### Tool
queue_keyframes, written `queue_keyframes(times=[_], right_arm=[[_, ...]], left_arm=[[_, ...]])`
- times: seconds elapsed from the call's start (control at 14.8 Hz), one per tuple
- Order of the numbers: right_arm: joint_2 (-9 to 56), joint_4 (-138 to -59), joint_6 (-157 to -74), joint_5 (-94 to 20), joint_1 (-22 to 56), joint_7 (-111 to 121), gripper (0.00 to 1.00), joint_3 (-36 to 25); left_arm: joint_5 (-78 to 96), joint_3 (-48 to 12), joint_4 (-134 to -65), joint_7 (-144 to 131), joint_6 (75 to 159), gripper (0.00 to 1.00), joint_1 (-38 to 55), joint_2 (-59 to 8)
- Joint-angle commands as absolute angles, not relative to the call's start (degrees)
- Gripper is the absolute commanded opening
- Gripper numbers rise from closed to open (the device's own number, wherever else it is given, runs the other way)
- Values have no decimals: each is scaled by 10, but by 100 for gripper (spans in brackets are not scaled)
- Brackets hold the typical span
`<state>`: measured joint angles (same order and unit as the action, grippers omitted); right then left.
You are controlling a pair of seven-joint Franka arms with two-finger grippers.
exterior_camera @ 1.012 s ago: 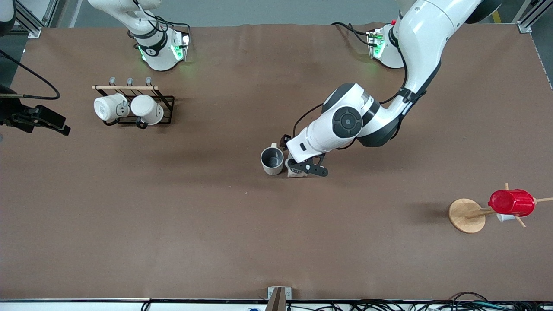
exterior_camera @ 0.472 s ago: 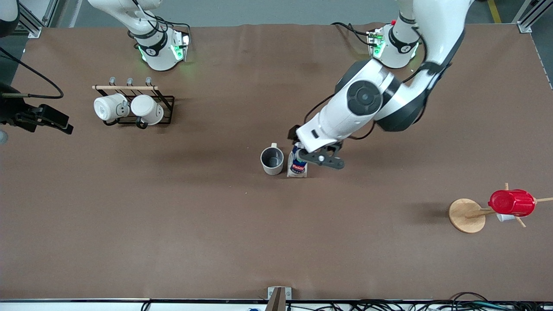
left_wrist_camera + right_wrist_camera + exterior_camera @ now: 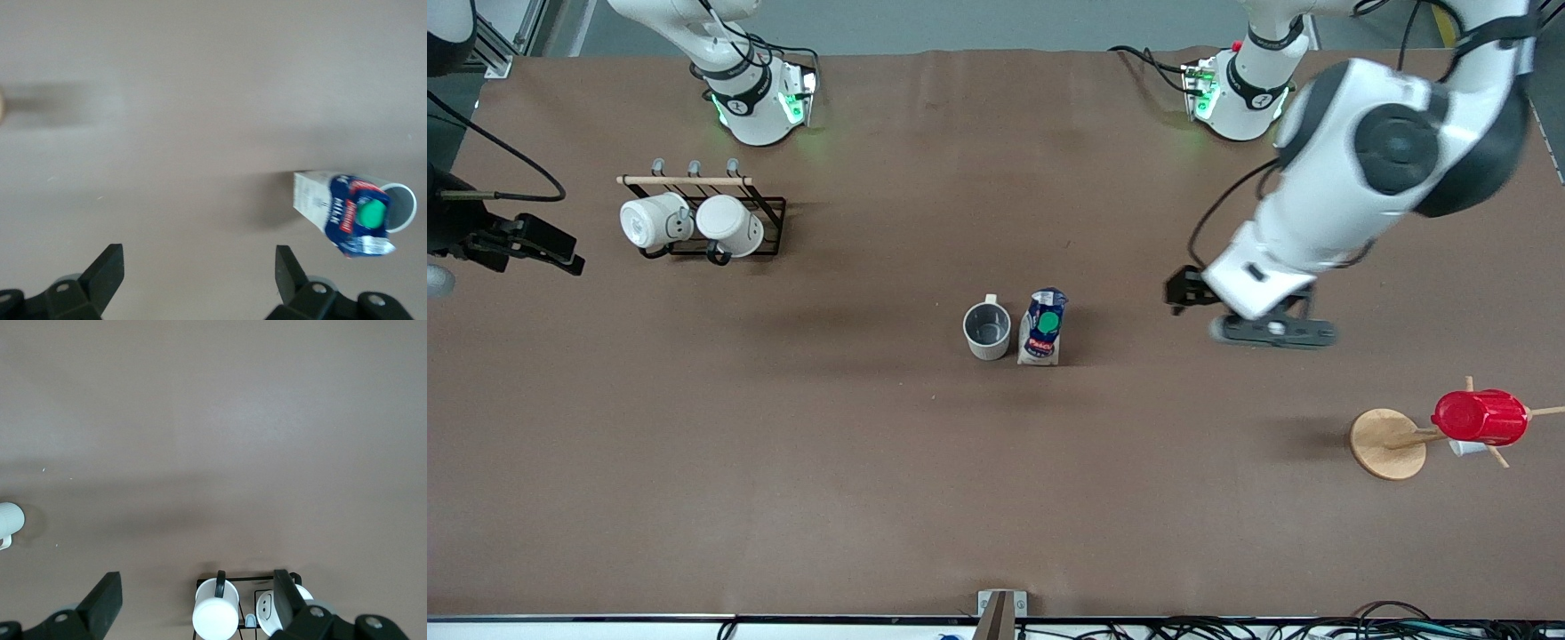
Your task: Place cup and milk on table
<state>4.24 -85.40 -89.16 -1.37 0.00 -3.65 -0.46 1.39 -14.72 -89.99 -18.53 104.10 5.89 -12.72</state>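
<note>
Cream-white ceramic mug [image 3: 987, 330] and blue-topped milk carton [image 3: 1042, 328] stood touching mid-table [image 3: 871, 462]. Left gripper [image 3: 1272, 331] hung released over bare table toward the left arm's end; right gripper [image 3: 193, 603], spread, waited over the mug rack [image 3: 703, 222]. Placement judged complete; next: retreat.

White mugs [image 3: 692, 224] on rack, red cup [image 3: 1480, 417]

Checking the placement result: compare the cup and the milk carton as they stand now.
The cup is round, cream-white and open-topped with a grey inside; the milk is a boxy carton, blue and white with a green cap. The milk stands slightly taller. Both stand upright, side by side on the table, with neither claw holding them.
</note>
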Motion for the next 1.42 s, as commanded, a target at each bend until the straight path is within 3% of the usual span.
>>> queue_keyframes(times=[0.0,0.4,0.61,0.74,1.35], right_arm=[[34,-861,-889,-5,-7,-33,100,2],[34,-860,-884,-5,-8,-34,100,2],[34,-860,-884,-6,-9,-34,100,2],[34,-860,-884,-6,-9,-34,100,2],[34,-860,-884,-6,-9,-33,100,1]], left_arm=[[38,-85,-918,-116,1025,100,62,-74],[-1,-30,-909,-28,951,100,51,1],[-18,-32,-831,-27,861,100,51,4],[-12,-31,-828,-32,822,100,49,11],[-2,-29,-834,-37,827,100,47,-7]])
